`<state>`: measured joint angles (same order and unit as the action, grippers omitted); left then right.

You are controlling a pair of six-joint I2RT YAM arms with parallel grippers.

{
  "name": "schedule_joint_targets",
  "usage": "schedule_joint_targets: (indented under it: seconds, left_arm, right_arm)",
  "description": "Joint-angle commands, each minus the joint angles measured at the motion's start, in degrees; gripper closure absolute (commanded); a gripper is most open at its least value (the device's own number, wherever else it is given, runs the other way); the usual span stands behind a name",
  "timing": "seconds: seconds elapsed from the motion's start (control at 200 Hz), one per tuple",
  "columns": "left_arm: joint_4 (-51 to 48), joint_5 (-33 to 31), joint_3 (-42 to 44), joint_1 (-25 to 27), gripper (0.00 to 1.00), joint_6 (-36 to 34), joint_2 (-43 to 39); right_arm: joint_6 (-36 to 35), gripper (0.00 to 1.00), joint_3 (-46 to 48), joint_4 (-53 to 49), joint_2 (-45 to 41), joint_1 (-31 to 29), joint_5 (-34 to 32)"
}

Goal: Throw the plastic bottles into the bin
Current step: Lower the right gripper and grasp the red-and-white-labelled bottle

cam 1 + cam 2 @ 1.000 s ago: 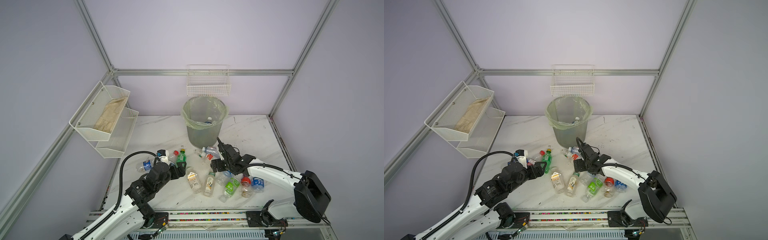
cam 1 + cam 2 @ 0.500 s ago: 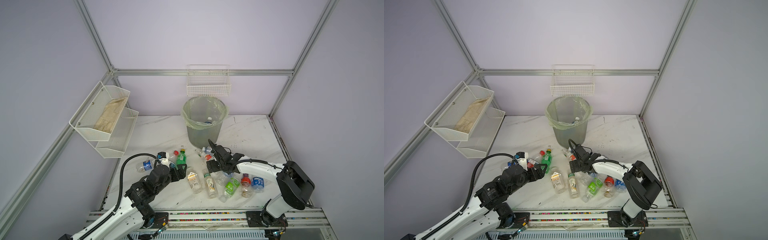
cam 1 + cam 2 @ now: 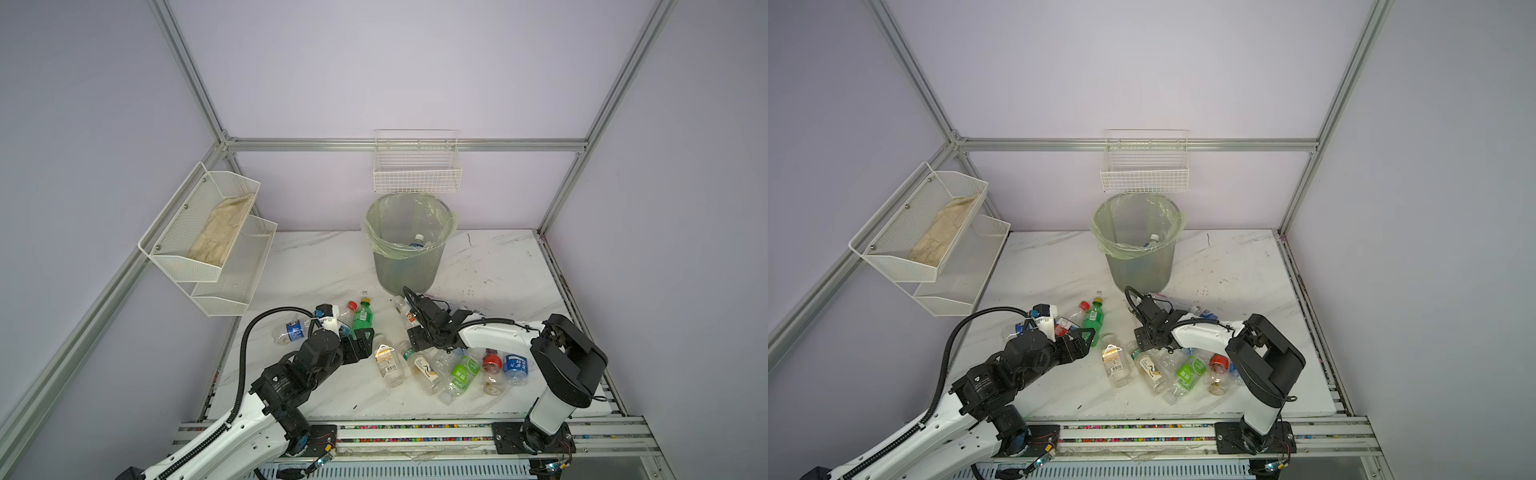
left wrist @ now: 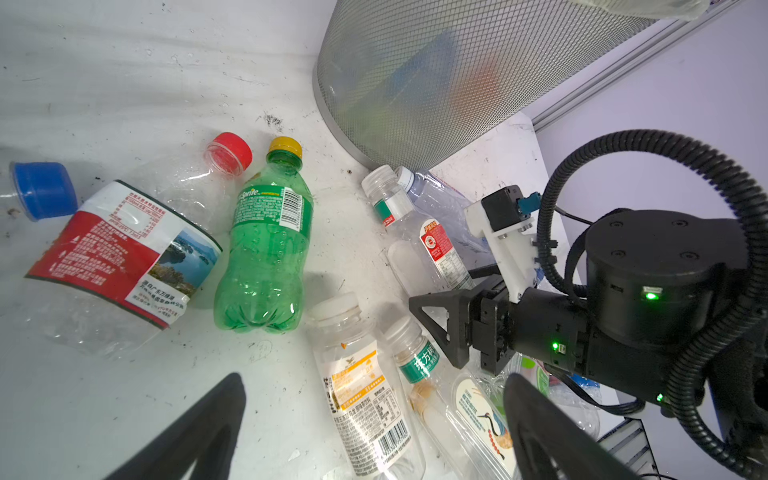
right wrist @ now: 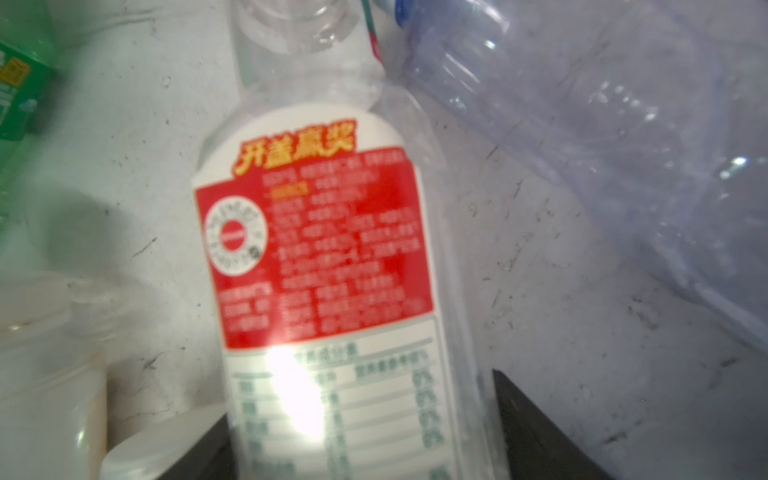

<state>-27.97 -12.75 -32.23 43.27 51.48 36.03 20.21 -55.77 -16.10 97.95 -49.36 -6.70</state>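
Right gripper [image 5: 359,399] sits low on the table [image 3: 316,270], just in front of the bin [image 3: 409,270]. Its fingers flank a clear red-label bottle [image 5: 316,249] lying flat. The view is blurred, so can't tell if they're actually pinching it. Left gripper [image 3: 365,343] has fingers wide apart, nothing in them, near the green bottle [image 3: 362,318]. Other plastic bottles [image 3: 436,370] lie scattered toward the front edge. A white-capped bottle [image 3: 417,241] is inside the bin.

Both top views share the whole table [image 3: 324,266] from high above. The left wrist camera faces the bin [image 4: 457,83] from low; the right hugs a bottle [image 5: 316,249].
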Motion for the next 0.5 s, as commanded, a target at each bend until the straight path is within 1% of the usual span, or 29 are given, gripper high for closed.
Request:
schedule_joint_targets:
  seconds: [0.0, 0.09, 0.305, 0.365, 0.495]
  left_arm:
    - [0.98, -0.96, 2.16, 0.32, 0.06, 0.28, -0.42]
    - [0.98, -1.07, 2.05, 0.34, 0.05, 0.20, -0.52]
    - [0.90, -1.29, 1.81, 0.29, 0.05, 0.02, -0.54]
    - [0.87, -1.40, 1.82, 0.31, 0.05, 0.02, -0.66]
    - [0.75, -1.48, 1.73, 0.41, 0.05, 0.02, -0.61]
  right_arm:
    - [0.23, 0.27, -1.52, -0.85, 0.40, -0.62, -1.47]
    - [0.38, 0.34, -1.71, -1.04, 0.23, -0.78, -1.60]
    - [0.49, 0.59, -2.49, -2.42, -0.51, -1.59, -2.18]
    - [0.45, 0.65, -2.85, -3.04, -1.11, -1.82, -2.57]
    - [0.45, 0.74, -3.20, -4.18, -3.60, -2.42, -3.49]
